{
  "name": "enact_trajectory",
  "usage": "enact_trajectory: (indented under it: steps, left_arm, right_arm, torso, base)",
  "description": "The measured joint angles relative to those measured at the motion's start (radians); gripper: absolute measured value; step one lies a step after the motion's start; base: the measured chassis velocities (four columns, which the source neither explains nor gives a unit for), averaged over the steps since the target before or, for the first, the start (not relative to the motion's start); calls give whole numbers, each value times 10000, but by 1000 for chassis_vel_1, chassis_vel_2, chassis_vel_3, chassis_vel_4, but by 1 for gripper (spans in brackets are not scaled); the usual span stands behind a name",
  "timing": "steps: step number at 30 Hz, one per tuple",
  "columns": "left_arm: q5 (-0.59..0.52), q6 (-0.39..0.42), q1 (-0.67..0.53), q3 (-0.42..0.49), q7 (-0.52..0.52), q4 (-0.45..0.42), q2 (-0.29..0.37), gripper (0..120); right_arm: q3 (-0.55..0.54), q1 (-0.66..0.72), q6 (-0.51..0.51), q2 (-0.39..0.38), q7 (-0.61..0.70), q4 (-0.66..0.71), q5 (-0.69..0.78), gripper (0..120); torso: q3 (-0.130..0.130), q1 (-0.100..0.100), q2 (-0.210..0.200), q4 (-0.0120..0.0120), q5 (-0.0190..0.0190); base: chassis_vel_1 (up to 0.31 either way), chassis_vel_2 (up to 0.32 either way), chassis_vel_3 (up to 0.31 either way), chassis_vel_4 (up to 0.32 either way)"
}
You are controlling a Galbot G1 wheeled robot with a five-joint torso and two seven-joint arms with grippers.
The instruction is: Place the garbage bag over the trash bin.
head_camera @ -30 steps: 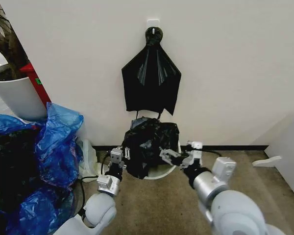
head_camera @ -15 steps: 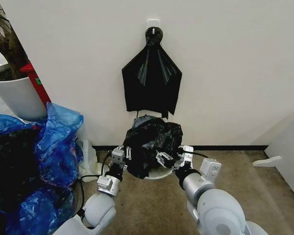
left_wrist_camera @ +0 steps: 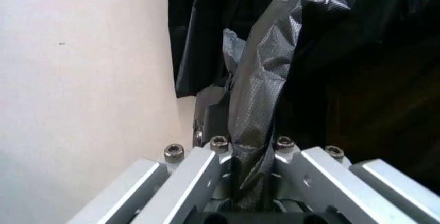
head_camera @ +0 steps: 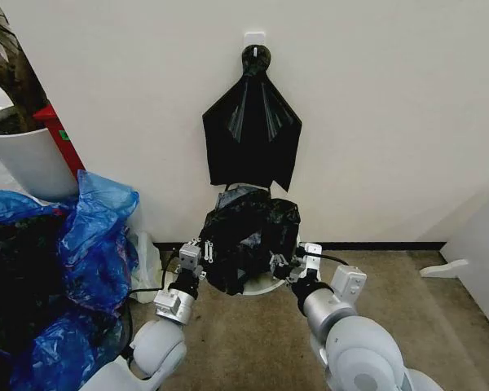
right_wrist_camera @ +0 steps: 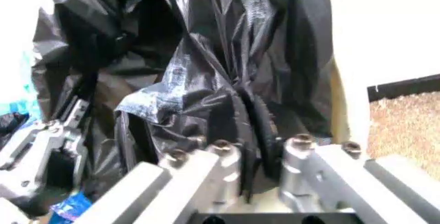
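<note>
The garbage bag, black and crumpled, hangs low against the wall and covers most of the trash bin, whose cream rim peeks out below it. My left gripper is at the bag's left edge, shut on a twisted strip of the garbage bag. Over at the bag's right edge, my right gripper has its fingers shut on a fold of the garbage bag. The right wrist view also takes in the left gripper and a cream sliver of the trash bin.
A fan-shaped black plastic bundle hangs from a wall hook right above the bin. Blue plastic bags pile up at the left, behind them a white plant pot. A white panel stands at the right. Carpet lies in front.
My right gripper has moved left, in against the bag's right edge, and now grips a fold. The left gripper has shifted slightly left and up with the bag.
</note>
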Motion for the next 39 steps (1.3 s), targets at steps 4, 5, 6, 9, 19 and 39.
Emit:
enact_trajectory:
  steps: [4,5,6,9,19,39]
  left_arm:
    - [-314,136,39,-130,-2,-184,59,1]
    - [-393,165,41,-153,-6,-214,65,1]
    - [-531,216,45,-191,-12,-260,75,1]
    - [-850,361,64,-290,-57,-350,80,1]
    - [-2608,884,196,-610,-31,-662,147,1]
    - [-6183,2238,556,-859,496,-1859,514,1]
  right_arm:
    - [256,-175,18,-128,-239,-40,-121,0]
    - [308,-220,18,-161,-279,-40,-134,0]
    - [372,-281,20,-210,-314,-34,-144,0]
    - [529,-443,35,-311,-335,59,-145,0]
    - [1387,-1921,83,-709,-561,395,-500,0]
    - [2365,-2602,1512,-526,-5297,-1411,-1668,0]
  torso:
    - [0,0,0,-1,1]
    - [0,0,0,-1,0]
    - [0,0,0,-2,1]
    - [0,0,0,-1,2]
    - [0,0,0,-1,1]
    - [0,0,0,-1,0]
  base:
    - [0,0,0,0]
    - [0,0,0,0]
    - [0,0,0,0]
    - [0,0,0,0]
    - [0,0,0,0]
    - [0,0,0,0]
